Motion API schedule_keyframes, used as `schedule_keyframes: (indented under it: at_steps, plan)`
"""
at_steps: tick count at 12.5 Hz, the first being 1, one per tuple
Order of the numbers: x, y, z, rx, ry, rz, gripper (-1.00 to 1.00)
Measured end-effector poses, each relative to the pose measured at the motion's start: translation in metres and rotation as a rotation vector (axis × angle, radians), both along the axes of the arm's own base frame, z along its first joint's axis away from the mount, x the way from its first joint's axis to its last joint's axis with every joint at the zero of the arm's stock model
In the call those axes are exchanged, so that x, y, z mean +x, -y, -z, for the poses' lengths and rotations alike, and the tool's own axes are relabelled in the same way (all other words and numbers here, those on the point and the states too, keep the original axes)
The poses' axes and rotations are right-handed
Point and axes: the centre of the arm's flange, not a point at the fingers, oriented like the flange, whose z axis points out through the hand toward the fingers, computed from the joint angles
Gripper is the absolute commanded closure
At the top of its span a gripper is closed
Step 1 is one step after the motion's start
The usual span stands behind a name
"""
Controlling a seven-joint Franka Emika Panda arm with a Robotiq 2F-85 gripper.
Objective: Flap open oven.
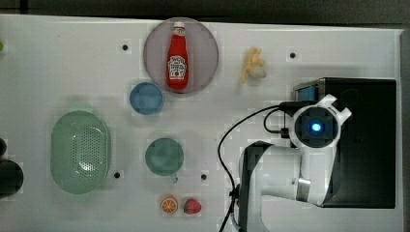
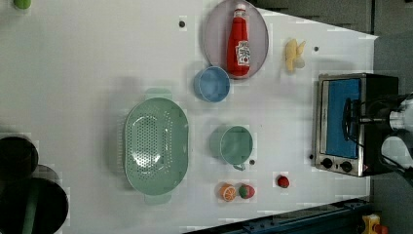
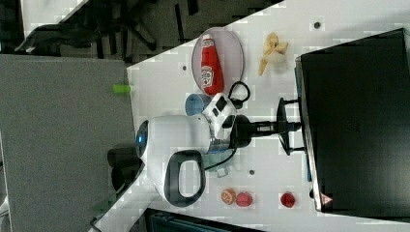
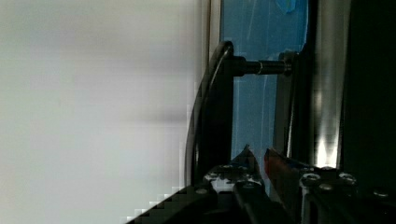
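One tool [image 3: 285,126] at oven [image 3: 358,121] handle [image 3: 282,126]

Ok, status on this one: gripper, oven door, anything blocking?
Gripper at the door handle, fingers narrow, grip not confirmed. Oven door looks shut, blue glass upright. Nothing in the door's swing path; strawberry sits off to the side.

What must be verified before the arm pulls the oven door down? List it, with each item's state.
1. Oven door shut, ready to pull: ok.
2. Gripper at the handle: ok, right beside the bar.
3. Handle between the fingertips: not ok; the bar lies beside them, and blue glass shows through their narrow gap.
4. Table in front of the door free: ok; the red fruit lies off to the side.
5. Fingertips hooked behind the bar: cannot tell.
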Motion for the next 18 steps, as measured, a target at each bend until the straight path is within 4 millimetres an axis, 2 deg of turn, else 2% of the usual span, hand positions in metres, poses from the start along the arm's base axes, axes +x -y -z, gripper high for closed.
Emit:
schedule_keyframes:
  at_steps: [4,6,10,13,16,18]
  plan:
    - [0.01,-0.05,0.016,-0.059,-0.026,-0.053,0.65]
    - [0.015,-0.079,0.034,-0.105,-0.058,-0.079,0.65]
    - [0.018,-0.131,0.089,-0.205,-0.058,-0.047,0.65]
    - [0.009,-0.174,0.137,-0.296,-0.067,-0.083,0.65]
    - [-0.007,-0.2,0.185,-0.342,-0.085,-0.048,0.65]
    - [-0.011,-0.211,0.199,-0.358,-0.072,-0.032,0.65]
